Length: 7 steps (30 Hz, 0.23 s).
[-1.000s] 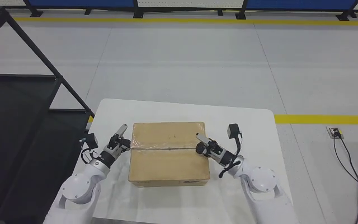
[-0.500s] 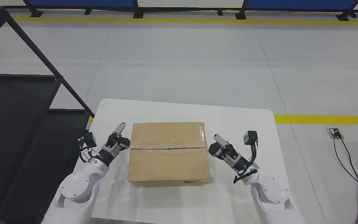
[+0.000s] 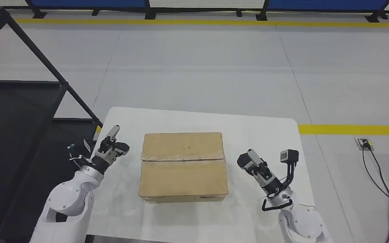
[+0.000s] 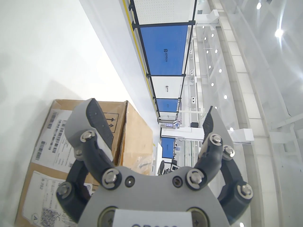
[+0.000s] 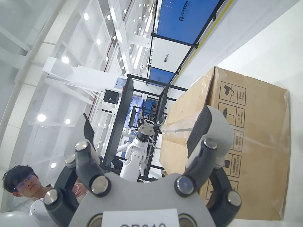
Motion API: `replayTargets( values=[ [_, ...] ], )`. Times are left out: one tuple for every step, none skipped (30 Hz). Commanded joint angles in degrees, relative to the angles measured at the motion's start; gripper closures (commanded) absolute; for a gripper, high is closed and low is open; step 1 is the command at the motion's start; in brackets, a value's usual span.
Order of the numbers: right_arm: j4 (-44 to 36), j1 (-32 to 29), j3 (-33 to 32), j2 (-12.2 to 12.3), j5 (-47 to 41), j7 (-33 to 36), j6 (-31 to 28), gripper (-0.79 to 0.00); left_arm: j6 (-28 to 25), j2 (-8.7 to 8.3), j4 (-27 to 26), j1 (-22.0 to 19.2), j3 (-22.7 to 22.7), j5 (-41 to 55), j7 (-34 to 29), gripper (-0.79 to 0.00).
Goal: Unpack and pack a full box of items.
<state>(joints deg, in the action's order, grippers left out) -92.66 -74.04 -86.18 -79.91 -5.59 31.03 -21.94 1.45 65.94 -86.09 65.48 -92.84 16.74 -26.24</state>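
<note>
Cardboard box sits taped shut, its contents entirely hidden.

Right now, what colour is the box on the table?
The box is plain brown cardboard, clear tape along its top seam; clearest in the top view.

The brown cardboard box sits flat at the middle of the white bench, flaps closed, clear tape running along its centre seam.

Contents: hidden under the closed flaps of the box.
Labels: partly covered by the left gripper, cut off at the view's edge.
</note>
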Motion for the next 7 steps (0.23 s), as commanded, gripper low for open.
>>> replayTargets(
  values=[
    [0.0, 0.0, 0.0, 0.0, 0.0, 0.0, 0.0, -0.785, 0.0, 0.00, 0.0, 0.0, 0.0, 0.0, 0.0, -0.785],
    [0.0, 0.0, 0.0, 0.0, 0.0, 0.0, 0.0, -0.785, 0.0, -0.04, 0.0, 0.0, -0.1, 0.1, -0.6, -0.784],
    [0.0, 0.0, 0.0, 0.0, 0.0, 0.0, 0.0, -0.785, 0.0, -0.05, 0.0, 0.0, -0.2, 0.1, -0.7, -0.784],
    [0.0, 0.0, 0.0, 0.0, 0.0, 0.0, 0.0, -0.785, 0.0, -0.05, 0.0, 0.0, -0.2, 0.1, -0.7, -0.785],
    [0.0, 0.0, 0.0, 0.0, 0.0, 0.0, 0.0, -0.785, 0.0, -0.05, 0.0, 0.0, -0.1, 0.1, -0.6, -0.785],
    [0.0, 0.0, 0.0, 0.0, 0.0, 0.0, 0.0, -0.785, 0.0, -0.05, 0.0, 0.0, -0.1, 0.1, -0.5, -0.785],
    [0.0, 0.0, 0.0, 0.0, 0.0, 0.0, 0.0, -0.785, 0.0, -0.04, 0.0, 0.0, -0.1, 0.1, -0.5, -0.784]
  ],
)
